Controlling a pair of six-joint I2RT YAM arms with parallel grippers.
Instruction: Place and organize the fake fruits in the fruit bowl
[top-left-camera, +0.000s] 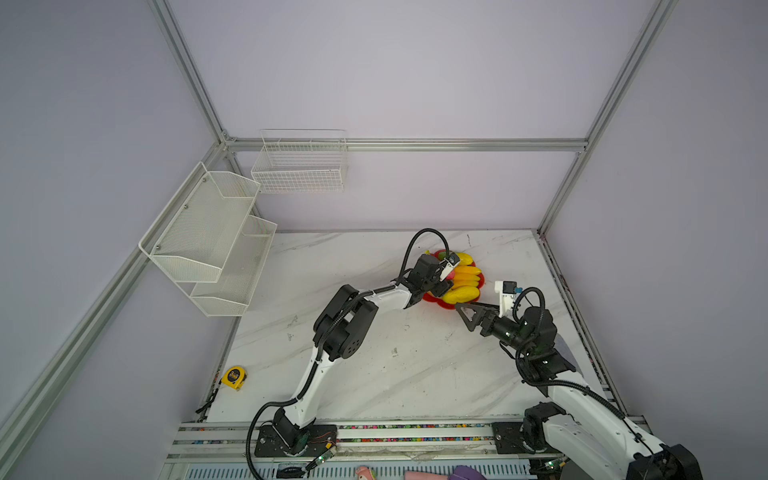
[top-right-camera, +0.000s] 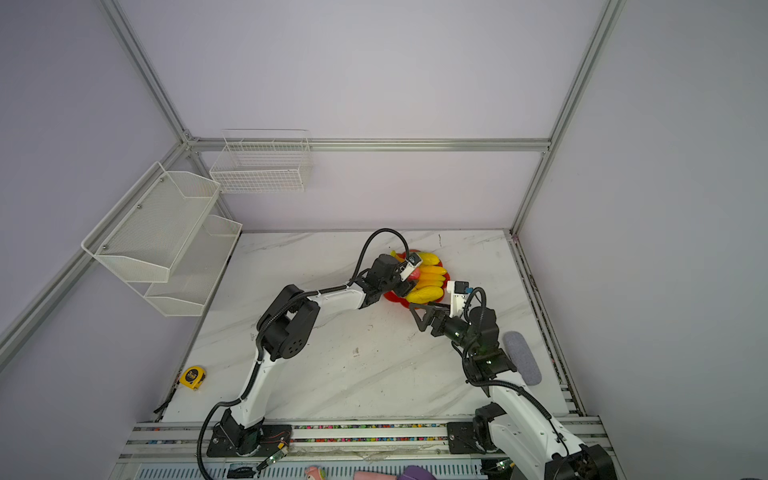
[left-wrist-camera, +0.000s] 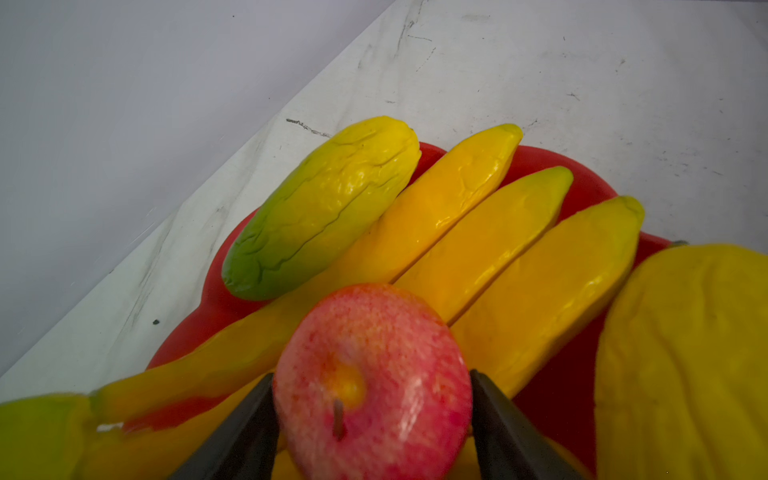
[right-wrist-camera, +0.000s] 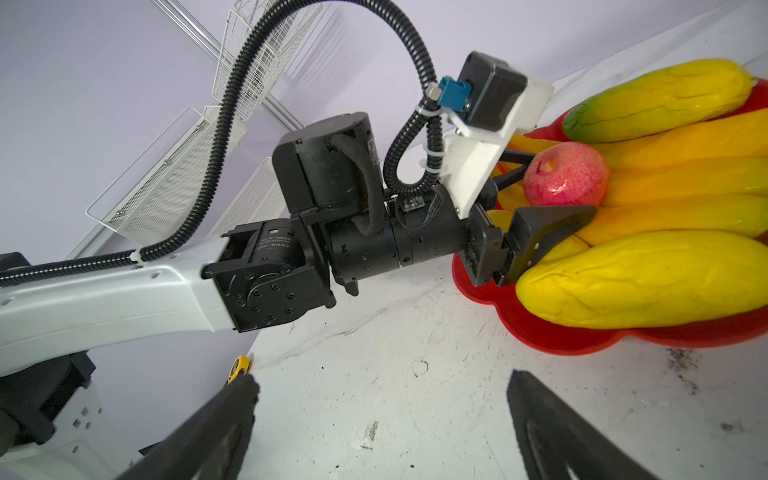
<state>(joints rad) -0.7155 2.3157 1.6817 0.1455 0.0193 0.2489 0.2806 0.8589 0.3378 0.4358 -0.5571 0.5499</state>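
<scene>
The small red apple (right-wrist-camera: 565, 174) is pictured between the black fingers (left-wrist-camera: 503, 419) of the left gripper (left-wrist-camera: 372, 372), which is reached in low over the fruit bowl (right-wrist-camera: 552, 336). Both fingers are laid against the apple's flanks, but whether it is pinched or merely flanked cannot be told. The apple is rested on the banana bunch (left-wrist-camera: 490, 249), with its stem turned back toward the gripper's palm. Beyond the fingertips the bananas are fanned out across the red bowl. The green-and-yellow mango (left-wrist-camera: 324, 208) is laid along the bunch on one side of the gripper, and a yellow mango (right-wrist-camera: 644, 278) on the other, by the scalloped rim.

The right gripper (right-wrist-camera: 382, 378) is held just short of the bowl with its jaws spread wide over the marble table (top-left-camera: 374, 374). The yellow mango and the near finger of the left gripper are set between it and the apple. A yellow tape measure (top-left-camera: 234, 378) is seen well to the left of the left gripper, at the table's edge. White wire baskets (top-left-camera: 208, 237) are hung on the walls, far from both grippers.
</scene>
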